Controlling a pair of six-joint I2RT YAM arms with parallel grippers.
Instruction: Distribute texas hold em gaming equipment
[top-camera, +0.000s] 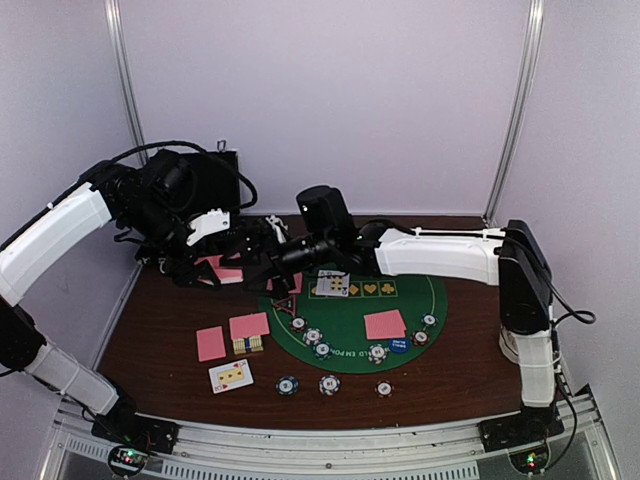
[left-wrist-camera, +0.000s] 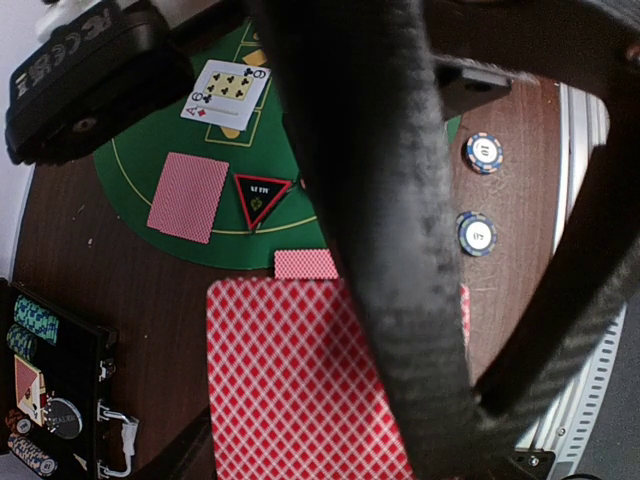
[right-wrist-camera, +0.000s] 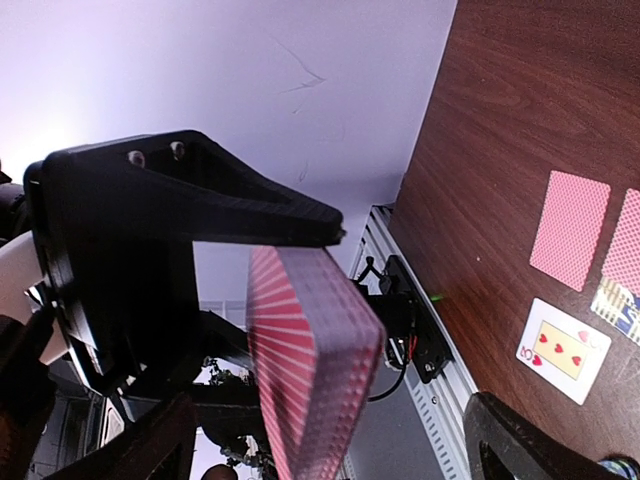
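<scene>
Currently the deck of pink-backed cards (left-wrist-camera: 290, 390) is clamped in my left gripper (top-camera: 222, 262), held in the air over the far left of the table (top-camera: 455, 370), just beside the green mat (top-camera: 350, 335). My right gripper (right-wrist-camera: 340, 440) stands wide open with a finger on either side of the deck, not pinching it. Below, the triangle marker (left-wrist-camera: 260, 195) lies on the mat's left edge, a face-down card (top-camera: 211, 343) on the wood, and striped chips (top-camera: 329, 384) along the near side.

Pink-backed deck (left-wrist-camera: 280, 390) held aloft, far left; single pink cards (top-camera: 211, 343) flat on desk (top-camera: 160, 330) and green mat (top-camera: 345, 318); striped chips (top-camera: 329, 384) along the mat's near edge; red-black triangle marker (left-wrist-camera: 262, 195) on its left
</scene>
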